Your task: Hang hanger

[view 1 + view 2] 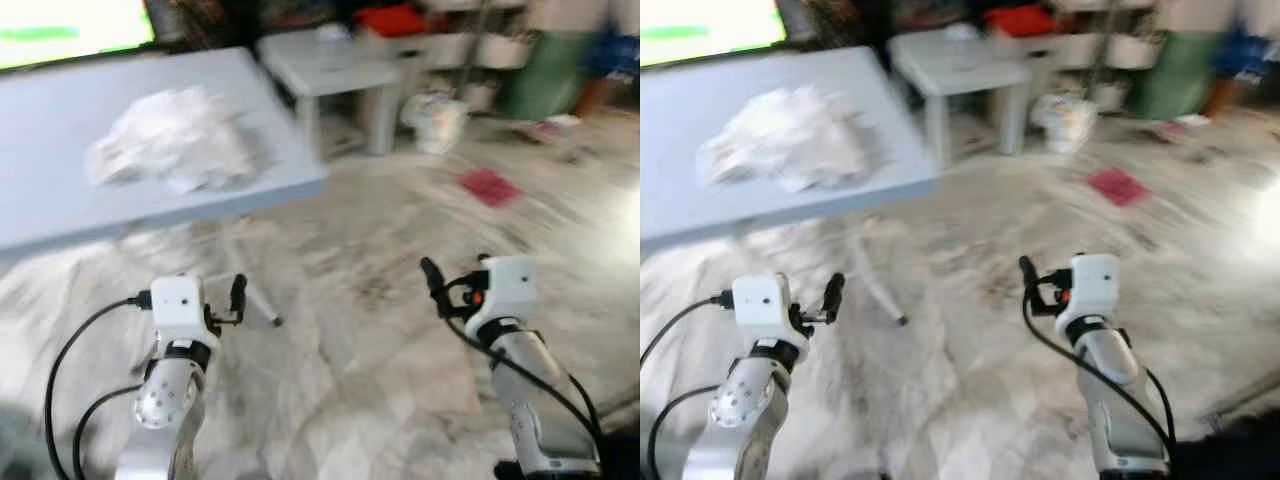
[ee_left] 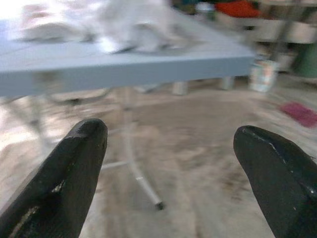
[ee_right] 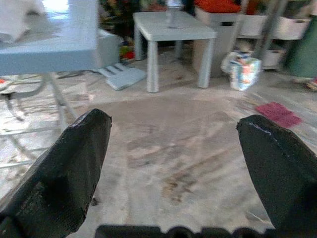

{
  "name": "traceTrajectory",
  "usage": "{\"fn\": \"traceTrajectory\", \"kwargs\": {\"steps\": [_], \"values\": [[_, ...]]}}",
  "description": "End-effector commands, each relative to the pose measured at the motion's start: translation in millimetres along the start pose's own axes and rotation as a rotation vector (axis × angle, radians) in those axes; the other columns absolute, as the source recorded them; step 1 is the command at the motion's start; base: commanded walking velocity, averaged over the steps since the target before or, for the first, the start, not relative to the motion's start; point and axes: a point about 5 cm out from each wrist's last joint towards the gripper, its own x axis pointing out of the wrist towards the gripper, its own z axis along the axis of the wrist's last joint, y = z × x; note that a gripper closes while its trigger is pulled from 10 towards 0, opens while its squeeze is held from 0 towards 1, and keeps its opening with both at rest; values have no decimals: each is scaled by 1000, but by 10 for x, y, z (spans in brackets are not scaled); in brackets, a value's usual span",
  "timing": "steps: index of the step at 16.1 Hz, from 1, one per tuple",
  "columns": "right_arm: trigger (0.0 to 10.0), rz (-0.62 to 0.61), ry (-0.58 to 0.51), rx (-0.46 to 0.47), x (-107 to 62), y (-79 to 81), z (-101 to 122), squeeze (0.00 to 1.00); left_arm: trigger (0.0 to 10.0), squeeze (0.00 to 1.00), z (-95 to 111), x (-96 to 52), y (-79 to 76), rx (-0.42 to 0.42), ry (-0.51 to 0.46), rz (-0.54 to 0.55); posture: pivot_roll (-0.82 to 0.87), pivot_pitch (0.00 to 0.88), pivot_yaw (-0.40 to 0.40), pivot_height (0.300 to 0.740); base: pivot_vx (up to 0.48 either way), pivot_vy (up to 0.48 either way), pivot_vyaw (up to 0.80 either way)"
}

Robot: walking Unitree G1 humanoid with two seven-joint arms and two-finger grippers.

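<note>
Tools [image 2: 168,183] [image 3: 173,178] agape over marbled floor [image 1: 380,330]

Pale blue table [image 1: 60,200], white crumpled heap [image 1: 175,140], possibly cloth; red mat [image 1: 490,186].

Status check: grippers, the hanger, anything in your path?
Left gripper and right gripper open, empty, held over the floor. No hanger seen; white cloth pile on grey table. Ahead: small grey table, red rag.

Head cameras look down; wrist cameras face forward (sharing the table [image 1: 60,215])
</note>
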Motion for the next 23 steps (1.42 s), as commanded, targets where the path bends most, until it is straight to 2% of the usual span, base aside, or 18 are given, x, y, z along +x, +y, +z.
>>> {"fn": "traceTrajectory", "kwargs": {"steps": [1,3,13,16,18,20,23], "values": [[10000,29,-11,11,29,67,36,0,10000,0,-16,-21,61,6,14,32,51,78,-50,740,0,0,800],[10000,37,-9,8,30,78,33,0,10000,0,-43,-31,72,12,29,72,54,80,-52,740,0,0,800],[10000,45,-28,50,78,126,51,0,10000,0,-25,30,40,-11,42,60,52,84,-43,740,0,0,800],[10000,63,-36,58,96,182,84,0,10000,0,2,53,24,-15,37,52,45,92,-44,740,0,0,0],[10000,82,-52,40,135,258,119,0,10000,0,47,85,3,-11,30,38,44,107,-38,740,0,321,0],[10000,81,-63,63,146,305,129,0,10000,0,75,84,6,-9,25,34,40,123,-35,740,0,418,0],[10000,86,-50,-2,112,351,86,0,10000,0,68,53,-5,-11,26,35,40,128,-36,740,0,470,0]]}}
